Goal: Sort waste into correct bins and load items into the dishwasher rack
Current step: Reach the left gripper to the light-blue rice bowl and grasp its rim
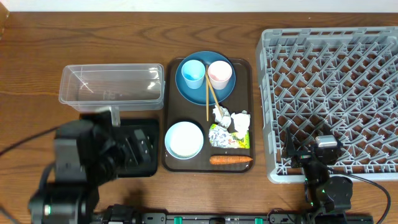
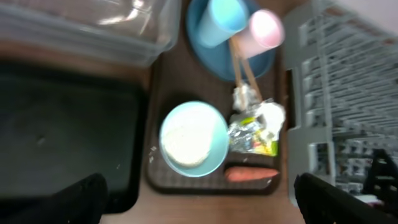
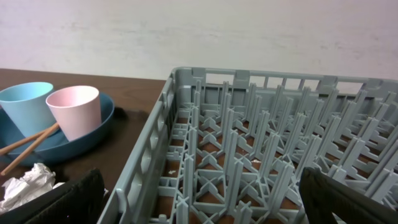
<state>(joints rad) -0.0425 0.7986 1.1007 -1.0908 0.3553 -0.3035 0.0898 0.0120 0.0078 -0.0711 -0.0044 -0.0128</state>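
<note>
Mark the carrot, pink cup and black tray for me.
carrot (image 1: 231, 160), overhead view, middle of its body.
pink cup (image 3: 74, 115), right wrist view, outer side wall.
black tray (image 2: 62, 143), left wrist view, bare floor.

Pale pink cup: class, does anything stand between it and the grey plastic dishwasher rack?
Nothing visible does. The pale pink cup stands on the round blue plate; only the brown serving tray rim and bare wooden table lie before the grey plastic rack side wall.
</note>
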